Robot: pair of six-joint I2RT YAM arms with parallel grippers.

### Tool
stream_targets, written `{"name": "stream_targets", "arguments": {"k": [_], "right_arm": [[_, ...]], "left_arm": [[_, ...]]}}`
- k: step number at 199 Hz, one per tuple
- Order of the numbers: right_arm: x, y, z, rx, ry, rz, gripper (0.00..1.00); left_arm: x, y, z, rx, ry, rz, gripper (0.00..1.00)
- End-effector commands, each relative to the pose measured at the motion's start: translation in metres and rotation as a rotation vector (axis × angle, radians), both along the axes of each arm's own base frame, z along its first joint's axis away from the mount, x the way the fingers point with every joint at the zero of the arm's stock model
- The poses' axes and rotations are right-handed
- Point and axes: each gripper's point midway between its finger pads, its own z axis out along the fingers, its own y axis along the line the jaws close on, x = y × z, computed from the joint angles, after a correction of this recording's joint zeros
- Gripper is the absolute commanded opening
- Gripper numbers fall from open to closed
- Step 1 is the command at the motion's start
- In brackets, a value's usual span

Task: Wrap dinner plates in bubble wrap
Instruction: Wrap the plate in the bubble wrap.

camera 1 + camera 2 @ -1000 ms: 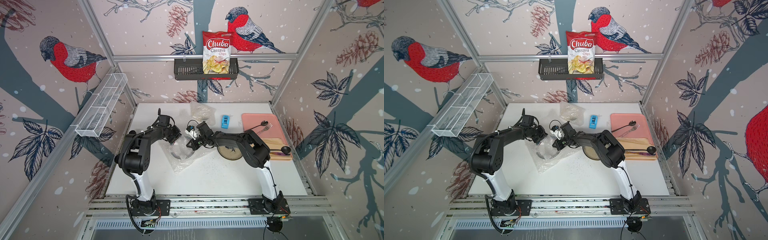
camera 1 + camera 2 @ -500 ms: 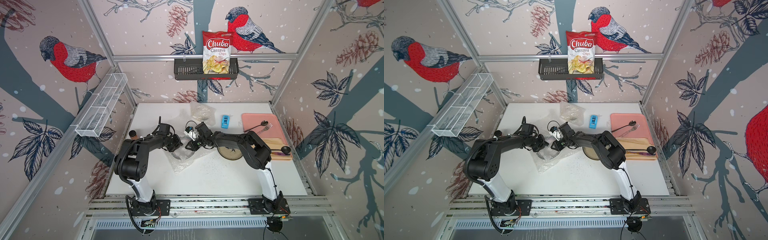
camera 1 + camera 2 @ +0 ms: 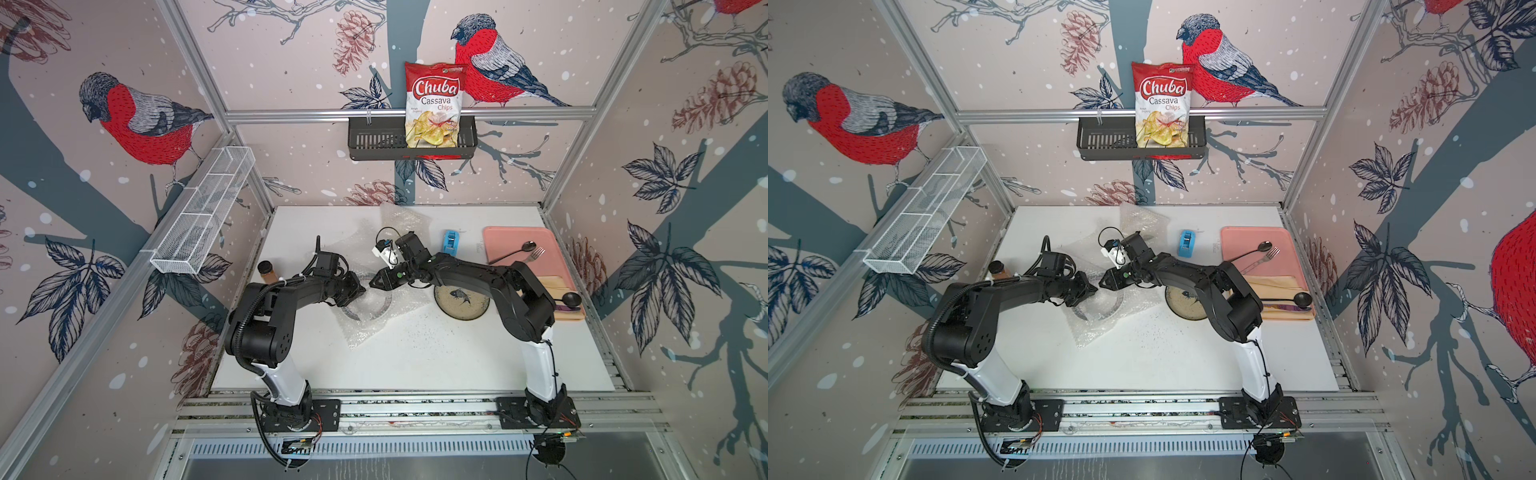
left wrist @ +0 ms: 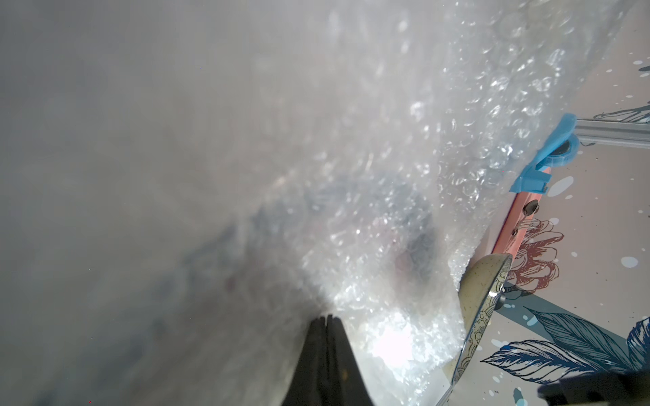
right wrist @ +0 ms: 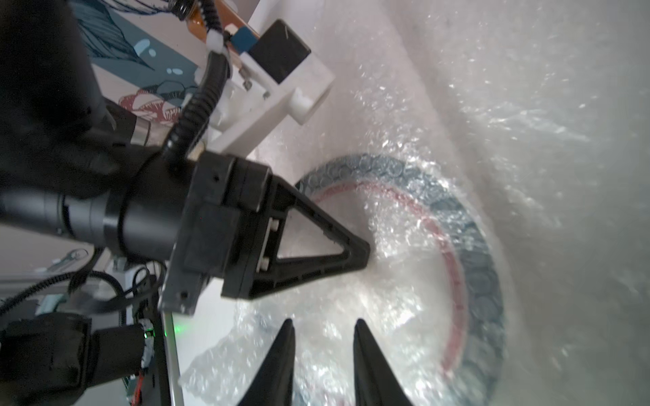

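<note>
My left hand (image 4: 325, 318) is pinched shut on the bubble wrap (image 3: 365, 328), which drapes over a dark-rimmed plate (image 5: 489, 267) on the counter (image 3: 415, 361). My right hand (image 5: 322, 321) hovers just beside, jaws slightly parted, empty. The fish plate (image 3: 461, 301) lies bare nearby.

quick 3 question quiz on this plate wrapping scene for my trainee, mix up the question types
1. True or false: the fish plate lies under the bubble wrap.
2. The right gripper has its jaws: A apart, B shut on the bubble wrap, C shut on the fish plate.
3. Fill in: the ___ gripper pinches the bubble wrap that covers the dark-rimmed plate.
Key: 1 false, it lies bare. 2 A. 3 left: the left gripper is shut on the wrap.
</note>
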Motion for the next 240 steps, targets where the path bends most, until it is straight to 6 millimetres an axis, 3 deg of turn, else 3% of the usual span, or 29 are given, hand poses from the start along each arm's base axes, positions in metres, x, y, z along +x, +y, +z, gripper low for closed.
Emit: {"name": "stream_targets", "arguments": {"k": [1,29,86,117,177,240], "right_arm": [[-0.006,0.017,-0.011,-0.024,0.069,-0.024,0.27],[-0.022,0.027,-0.034,-0.086,0.105,0.008,0.20],[-0.039,0.013,-0.066,-0.184,0.122,0.009,0.16],[-0.048,0.012,-0.062,-0.201,0.092,0.031,0.17],[-0.060,0.021,-0.029,-0.164,0.028,0.056,0.19],[-0.051,0.017,-0.061,-0.230,0.064,0.012,0.20]], "left_arm": [[-0.019,0.007,-0.016,0.041,0.089,0.010,0.06],[-0.018,0.006,-0.015,0.016,0.092,0.020,0.06],[-0.006,0.006,-0.007,-0.057,0.083,0.049,0.08],[0.001,0.013,0.000,-0.068,0.072,0.069,0.09],[-0.002,0.016,-0.009,-0.052,0.101,0.072,0.09],[0.004,0.010,0.012,-0.120,0.068,0.062,0.13]]}}
